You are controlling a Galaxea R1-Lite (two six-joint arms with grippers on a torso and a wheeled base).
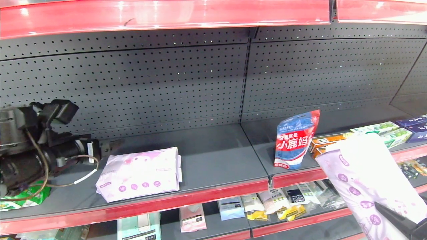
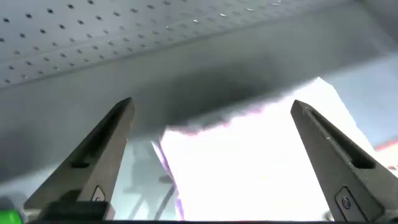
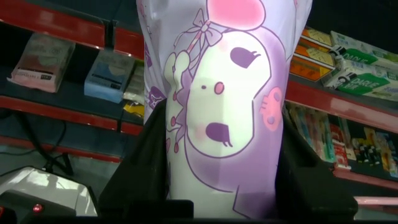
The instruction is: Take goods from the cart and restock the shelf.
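A pink-and-white soft pack (image 1: 140, 173) lies flat on the grey shelf board (image 1: 217, 156), left of centre. My left gripper (image 1: 112, 145) sits just behind its left end, low over the board. In the left wrist view this gripper (image 2: 211, 102) is open, its fingers (image 2: 106, 155) spread wide, with the pack (image 2: 249, 162) beyond the gap and untouched. At the lower right, in front of the shelf, my right gripper (image 1: 408, 225) is shut on a second pack (image 1: 367, 180) printed with purple cartoon figures, held upright. The right gripper (image 3: 221, 162) clamps that pack (image 3: 217, 93) on both sides.
A blue-and-red pouch (image 1: 295, 140) stands on the board right of centre. Flat boxes (image 1: 377, 131) line the shelf's right end. A green packet (image 1: 23, 196) lies under my left arm. Small goods (image 1: 267, 203) fill the lower shelf. A red-edged shelf (image 1: 166, 15) hangs overhead.
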